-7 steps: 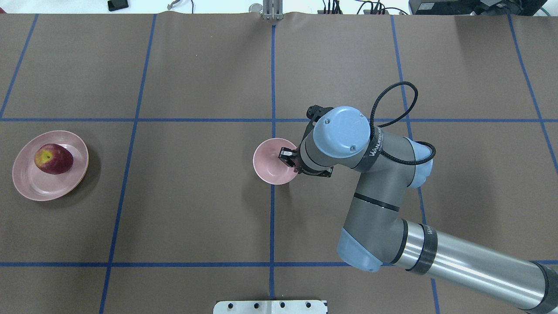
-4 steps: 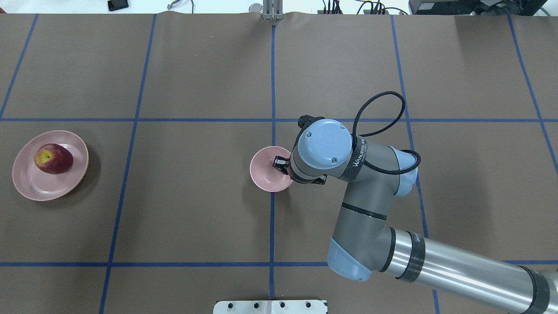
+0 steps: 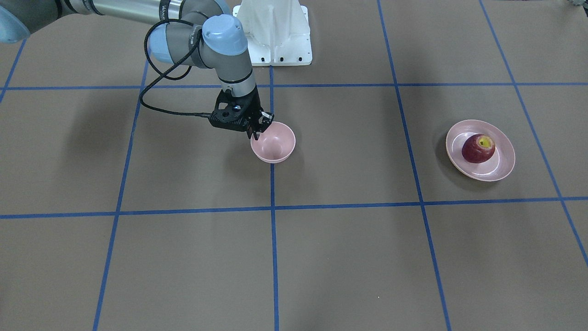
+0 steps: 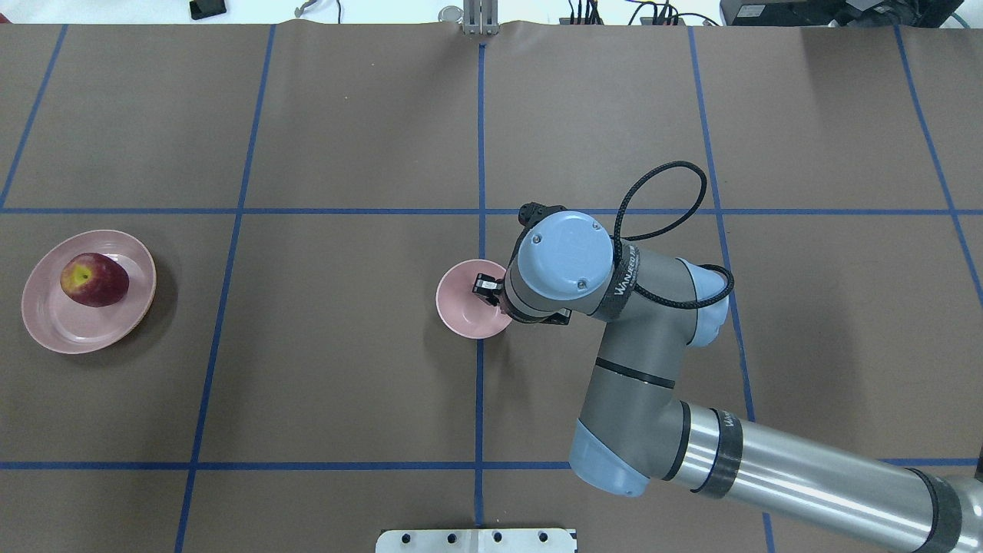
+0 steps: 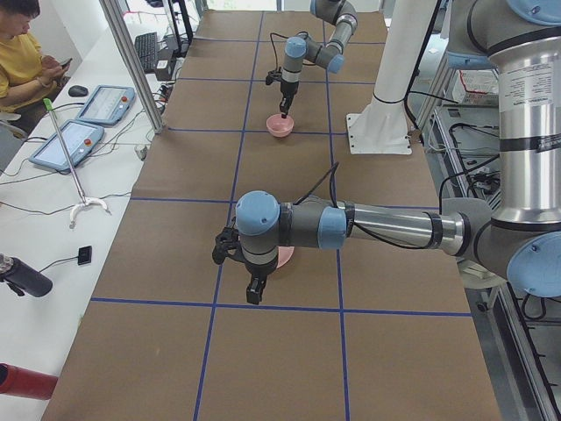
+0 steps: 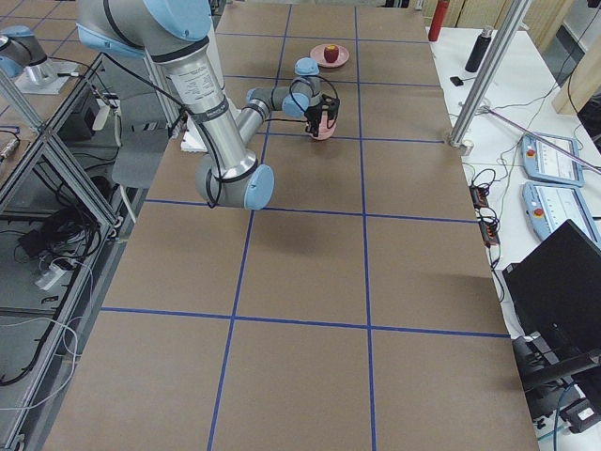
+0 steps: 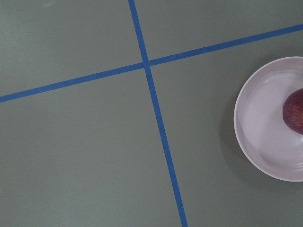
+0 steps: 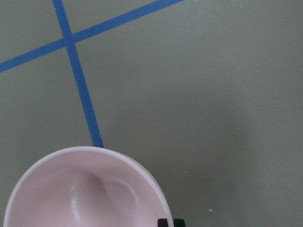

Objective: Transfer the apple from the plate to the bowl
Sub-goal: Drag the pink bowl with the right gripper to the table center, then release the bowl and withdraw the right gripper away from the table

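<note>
Right gripper [image 3: 257, 130]: opening at bowl [image 3: 275, 146] rim.
Apple [image 3: 478, 148]: sitting on plate [image 3: 500, 168], well apart.
Left gripper [image 5: 254, 294]: open and empty.

Brown-papered table [image 4: 345, 369], blue tape lines [image 4: 479, 153] running across it in a grid. A pink plate [image 4: 65, 330] is sitting at the robot's far left. A pink bowl [image 4: 458, 309] is lying over the centre line; contact with the surface is unclear. A white arm pedestal [image 3: 275, 41] is standing at the robot's edge.

Brown paper covers the long table [image 4: 345, 369], gridded with blue tape lines [image 4: 480, 153]; a white side bench [image 5: 44, 228] holds two grey-blue tablets [image 5: 105, 103].
</note>
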Controlling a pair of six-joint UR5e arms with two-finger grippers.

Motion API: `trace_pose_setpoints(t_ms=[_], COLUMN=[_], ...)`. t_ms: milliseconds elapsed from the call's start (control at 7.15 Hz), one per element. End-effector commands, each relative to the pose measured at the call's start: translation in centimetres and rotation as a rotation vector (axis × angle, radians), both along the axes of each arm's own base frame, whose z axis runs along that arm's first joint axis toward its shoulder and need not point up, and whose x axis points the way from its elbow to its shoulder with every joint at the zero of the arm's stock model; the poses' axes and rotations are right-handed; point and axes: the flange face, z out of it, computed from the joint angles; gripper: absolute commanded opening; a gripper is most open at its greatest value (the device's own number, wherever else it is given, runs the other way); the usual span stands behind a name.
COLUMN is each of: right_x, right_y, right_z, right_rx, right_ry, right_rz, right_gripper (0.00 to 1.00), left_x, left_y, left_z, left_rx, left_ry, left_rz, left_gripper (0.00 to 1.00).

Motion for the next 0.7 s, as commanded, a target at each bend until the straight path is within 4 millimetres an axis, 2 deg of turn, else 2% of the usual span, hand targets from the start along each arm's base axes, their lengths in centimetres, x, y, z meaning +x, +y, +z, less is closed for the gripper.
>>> trace_pose_setpoints(t_ms=[0,140,280,420,559], right_x=[1.0,3.7,6.6,11.5,17.3], right_y=[-0.6,-2.8,-5.9,-10.1,-13.8], right_z=[-1.2,-2.1,-2.2,-0.4,2.5], right_rx=[0.032,0.044,0.066,0.061,0.069], right_ry=[-0.02,-0.041,-0.032,-0.03,-0.013], right_rz=[0.013,0.046,0.049,0.009,-0.071], right_gripper=[1.0,1.0,1.0,1.0,1.0], left_x=[0.0,0.0,0.0,0.0,0.0], left_y=[0.0,-0.2,-0.5,-1.0,-3.5], left_z=[0.0,-0.3,-1.3,-2.5,-3.7], left_rx=[-0.001,0.006,0.026,0.055,0.094], left_ry=[0.0,0.0,0.0,0.0,-0.003], left_rz=[-0.001,-0.002,-0.003,-0.003,-0.011], left_gripper=[0.98,0.98,0.98,0.98,0.98])
